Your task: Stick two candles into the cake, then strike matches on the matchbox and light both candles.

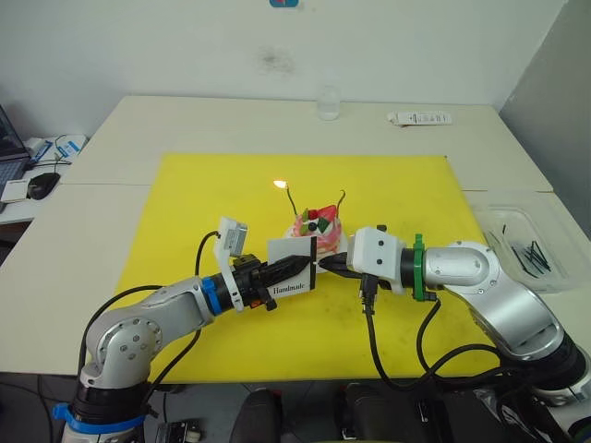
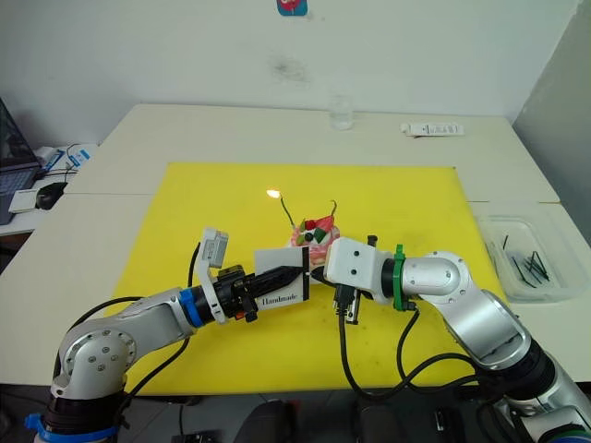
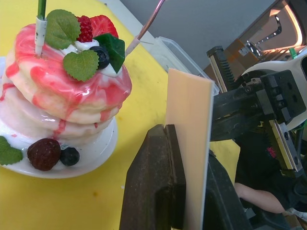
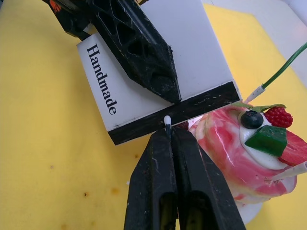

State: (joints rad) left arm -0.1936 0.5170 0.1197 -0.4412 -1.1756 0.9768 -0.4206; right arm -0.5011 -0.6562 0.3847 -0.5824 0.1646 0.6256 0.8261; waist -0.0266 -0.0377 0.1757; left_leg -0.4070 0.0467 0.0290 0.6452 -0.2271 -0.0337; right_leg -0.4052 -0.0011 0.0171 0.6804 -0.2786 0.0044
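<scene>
**Match head on the striking strip, right beside the cake**

Both candles (image 1: pixel 290 199) stand in the cake (image 1: pixel 317 230), which sits on its white plate (image 3: pixel 98 151) on the yellow mat (image 1: pixel 185 203) over the tabletop (image 1: pixel 111 138). 1 candle carries a flame at its tip; the other is unlit.

The left end effector (image 1: pixel 300 265) is clamped on the matchbox (image 4: pixel 144 81), holding it on edge just in front of the cake, the black strip (image 4: pixel 182 112) facing the right arm. The right end effector (image 4: pixel 169 136) has its fingers pressed together on a match (image 4: pixel 167 120), whose pale head touches the strip.

Judged risks from here:
- The match protrudes only a little, so a hard stroke could snap it or push it back between the fingers.
- The box is pinched near 1 edge; sideways force may twist it in the grip and spoil the strike.
- Strip and cake are only a few centimetres apart, so an overshooting stroke could hit the cake or knock the unlit candle askew.
- The burning candle is near; a wide swing could brush it.

Spare matches (image 1: pixel 531 257) lie in a clear tray (image 1: pixel 554 221) well apart.
</scene>
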